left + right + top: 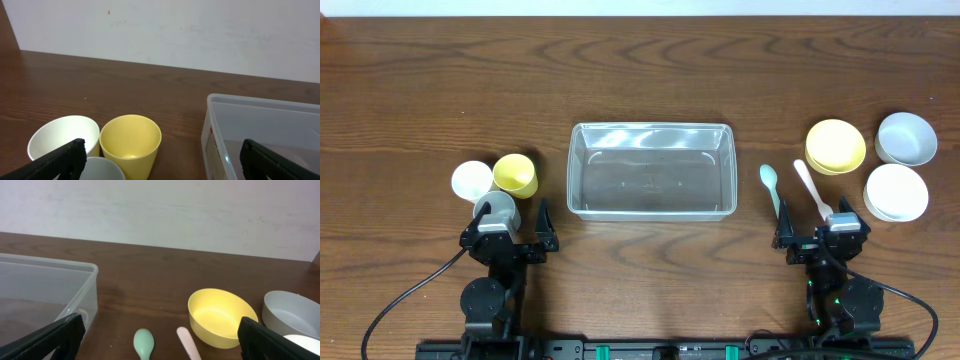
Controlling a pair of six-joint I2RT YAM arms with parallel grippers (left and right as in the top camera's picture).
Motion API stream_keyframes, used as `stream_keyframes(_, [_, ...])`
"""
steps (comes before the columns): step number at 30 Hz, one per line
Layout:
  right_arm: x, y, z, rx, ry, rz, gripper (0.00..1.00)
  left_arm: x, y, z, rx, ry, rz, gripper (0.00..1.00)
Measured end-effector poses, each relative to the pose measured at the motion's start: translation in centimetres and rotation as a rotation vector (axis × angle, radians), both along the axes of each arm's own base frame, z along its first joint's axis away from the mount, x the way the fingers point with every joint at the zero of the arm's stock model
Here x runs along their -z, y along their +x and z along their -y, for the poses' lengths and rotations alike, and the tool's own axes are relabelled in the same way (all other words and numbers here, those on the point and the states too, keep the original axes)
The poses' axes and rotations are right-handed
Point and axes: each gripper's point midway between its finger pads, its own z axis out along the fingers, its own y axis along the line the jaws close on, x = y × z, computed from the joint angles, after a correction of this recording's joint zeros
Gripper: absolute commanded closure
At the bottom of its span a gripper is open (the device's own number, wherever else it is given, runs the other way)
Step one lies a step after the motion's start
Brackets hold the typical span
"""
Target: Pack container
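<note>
While the left gripper and right gripper sit with jaws spread wide and empty, a grey cup, yellow cup and white cup cluster just ahead of the left, two spoons and three bowls lie ahead of the right, and the clear container stands between the groups.
</note>
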Motion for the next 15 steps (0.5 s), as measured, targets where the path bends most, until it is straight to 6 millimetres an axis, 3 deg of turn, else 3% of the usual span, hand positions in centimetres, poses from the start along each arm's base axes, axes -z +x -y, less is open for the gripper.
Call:
stream_keyframes(9, [0.1,0.0,-0.2,-0.007,0.092,-0.012,0.01,0.2,-0.3,0.0,-0.01,-0.085,-0.036,0.02])
stream_keyframes(13, [1.3,-0.1,-0.7,-0.024,0.121,-0.096,0.01,1.5,-1.0,-0.1,-0.034,-0.155,-0.161,0.02])
stream_keyframes(15, [2.0,-0.4,-0.9,-0.035,0.128,-0.175,0.01,0.9,-1.3,-0.1,-0.042,-0.172,-0.215,0.02])
